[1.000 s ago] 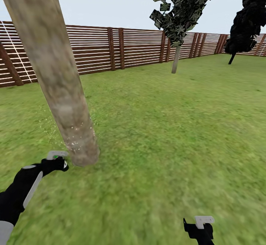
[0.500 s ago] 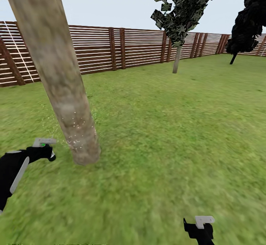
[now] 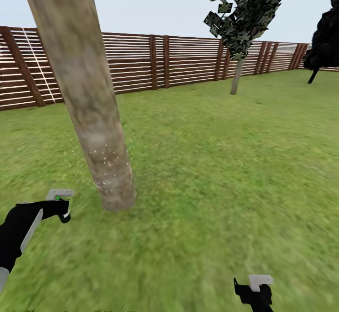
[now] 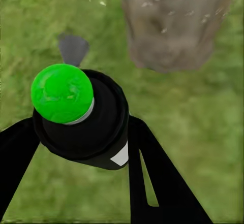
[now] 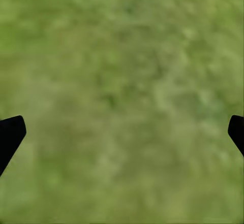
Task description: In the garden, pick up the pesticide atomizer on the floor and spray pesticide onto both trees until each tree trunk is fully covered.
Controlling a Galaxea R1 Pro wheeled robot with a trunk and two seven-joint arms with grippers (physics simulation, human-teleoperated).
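Left pincer (image 3: 60, 208) clenched on the small dark-bodied pesticide atomizer (image 3: 61, 204), held low beside the thick mottled beige-grey tree trunk (image 3: 89, 100).

From the head view the black left arm reaches in from the left edge, the pincer's light grey piece uppermost and the atomizer aimed at the trunk's base, near it but not touching; pale specks dot the lower bark and the green grass lawn (image 3: 212, 170) just beside it. In the left wrist view the black fingers (image 4: 147, 173) flank the atomizer (image 4: 81, 115), its bright green round cap facing the camera and the trunk (image 4: 173, 23) beyond. Right pincer (image 3: 256, 291) hangs low over the grass, well apart from the tree; its black fingertips (image 5: 10, 135) stand wide, released. A slatted brown wooden fence (image 3: 188, 60) rings the lawn behind a dark-leaved, thin-stemmed tree (image 3: 245, 15).
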